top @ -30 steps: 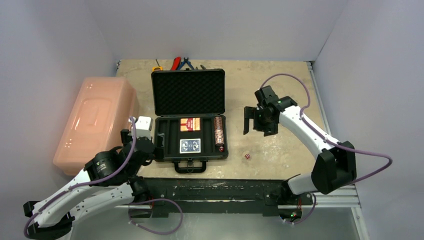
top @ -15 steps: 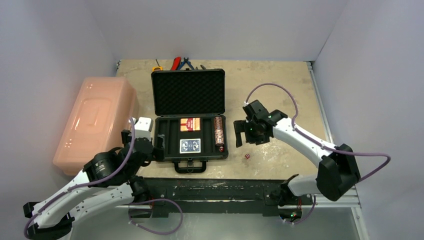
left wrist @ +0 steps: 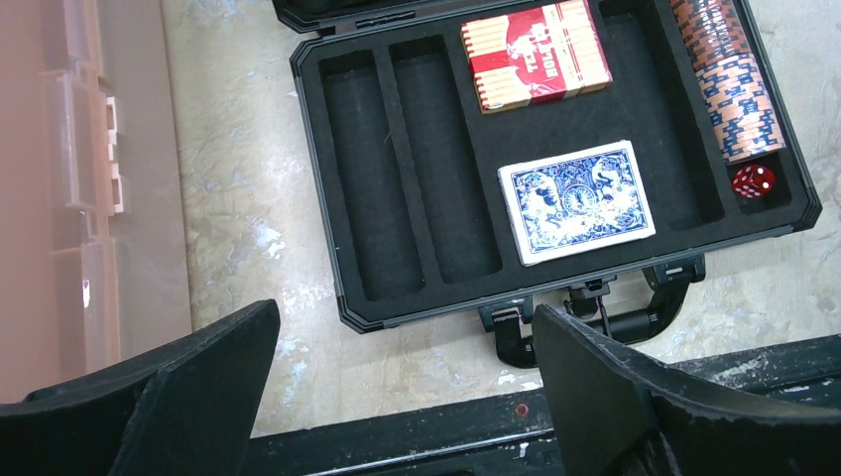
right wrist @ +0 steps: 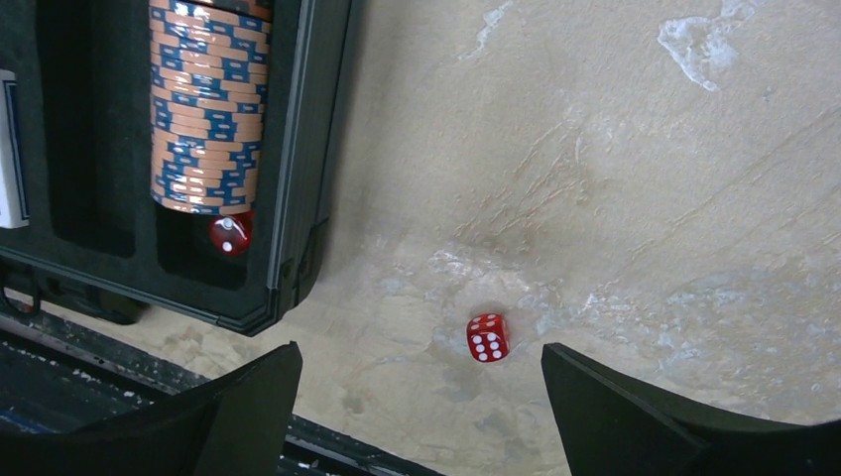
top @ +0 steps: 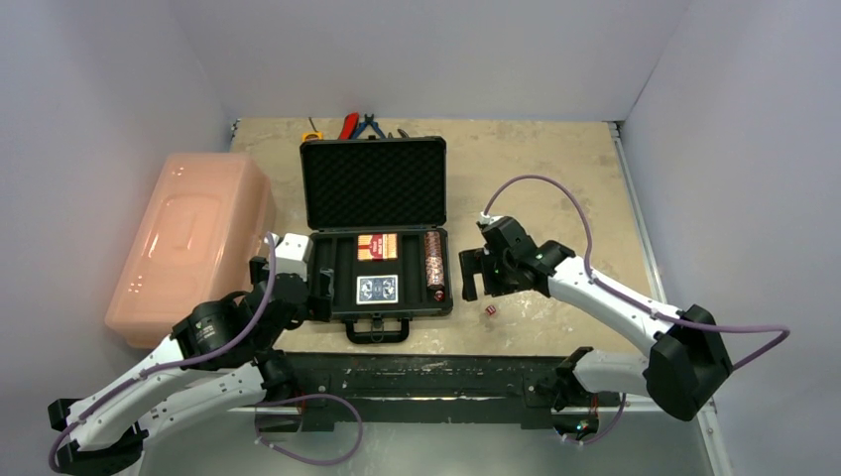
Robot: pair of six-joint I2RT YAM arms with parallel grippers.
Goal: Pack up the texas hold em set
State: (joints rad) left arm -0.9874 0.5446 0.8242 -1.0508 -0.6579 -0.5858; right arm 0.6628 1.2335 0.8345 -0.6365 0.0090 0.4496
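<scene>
The chip roll (left wrist: pixel 729 89) runs off the left wrist view's top edge; the pink bin (left wrist: pixel 60 178) off its left. The raised case lid (top: pixel 373 183) partly hides the pliers (top: pixel 350 125).

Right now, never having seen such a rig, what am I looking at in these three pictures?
These are two white robot arms bolted at the near edge of the table, each ending in a two-finger gripper. The wide picture comes from a fixed camera overhead. The other two come from wrist cameras looking past their own black fingers. An open black case holds a red deck, a blue deck, a chip roll and a red die. A second die lies loose on the table beside it, near the right gripper. A pink bin stands on the left, and hand tools lie at the far edge. The left gripper hangs by the case's near left corner. Both grippers are open and empty.
</scene>
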